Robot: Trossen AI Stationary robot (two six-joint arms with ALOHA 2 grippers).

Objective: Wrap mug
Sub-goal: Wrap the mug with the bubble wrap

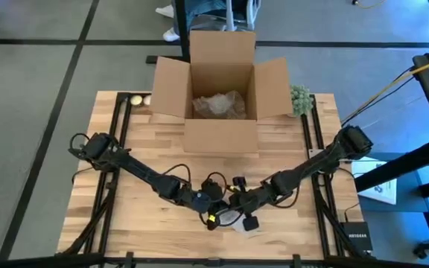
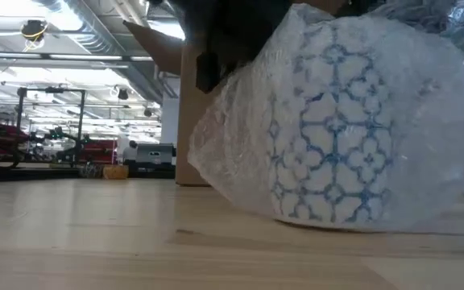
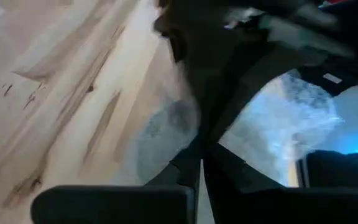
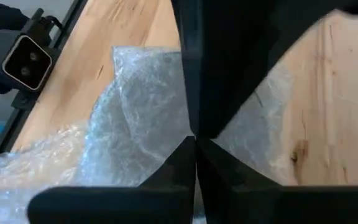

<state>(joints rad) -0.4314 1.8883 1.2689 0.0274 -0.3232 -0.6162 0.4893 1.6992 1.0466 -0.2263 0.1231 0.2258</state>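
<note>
At table level the blue-patterned mug point(image 2: 333, 137) shows through bubble wrap point(image 2: 240, 145); overhead, both arms hide it, gripper states unclear.

- The cardboard box point(image 1: 222, 93) stands at the far middle of the desk point(image 1: 155, 149), flaps spread, with crumpled packing material point(image 1: 218, 104) inside it.
- Just right of the box, at the desk's far edge, sits a small plant point(image 1: 300, 99).
- At the far left corner, left of the box, lie two small round objects point(image 1: 141, 100).
- Near the front edge, in the middle, stands the mug point(image 2: 337, 137), upright on the desk with bubble wrap point(image 2: 240, 137) draped over and around it.
- The left gripper point(image 1: 213, 216) and the right gripper point(image 1: 238, 201) meet over the mug from either side, in front of the box and well apart from it.
- At the desk's right front corner lies a small box point(image 1: 357, 237).
</note>
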